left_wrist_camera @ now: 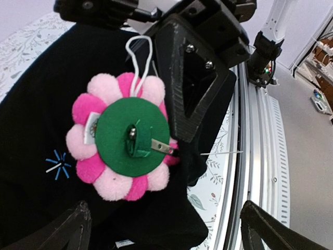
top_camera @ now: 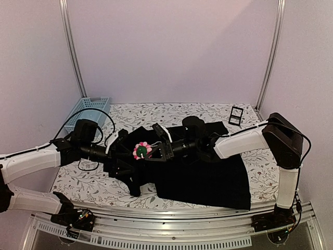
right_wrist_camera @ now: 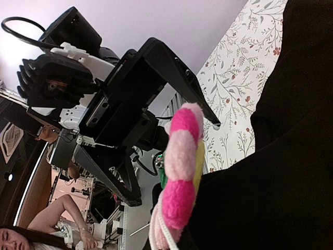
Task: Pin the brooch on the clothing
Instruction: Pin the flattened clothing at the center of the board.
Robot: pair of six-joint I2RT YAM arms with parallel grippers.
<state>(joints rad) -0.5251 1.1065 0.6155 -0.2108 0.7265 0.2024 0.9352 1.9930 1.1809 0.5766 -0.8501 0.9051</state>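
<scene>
Left hand (left_wrist_camera: 165,208) spread wide, brooch (left_wrist_camera: 122,143) just ahead; my right hand (top_camera: 166,149) pinched shut beside it. Pin (left_wrist_camera: 221,152) looks unclasped, so I fear the brooch slips off the shirt (left_wrist_camera: 36,104).

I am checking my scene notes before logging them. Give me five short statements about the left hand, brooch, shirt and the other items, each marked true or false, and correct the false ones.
1. The left hand is open. True.
2. The basket sits at the far right. False: it is at the far left.
3. The brooch shows its green back to the left wrist camera. True.
4. The stand sits on the shirt. False: it stands apart from the shirt, at the far right.
5. The shirt bears a blue star emblem. True.
</scene>
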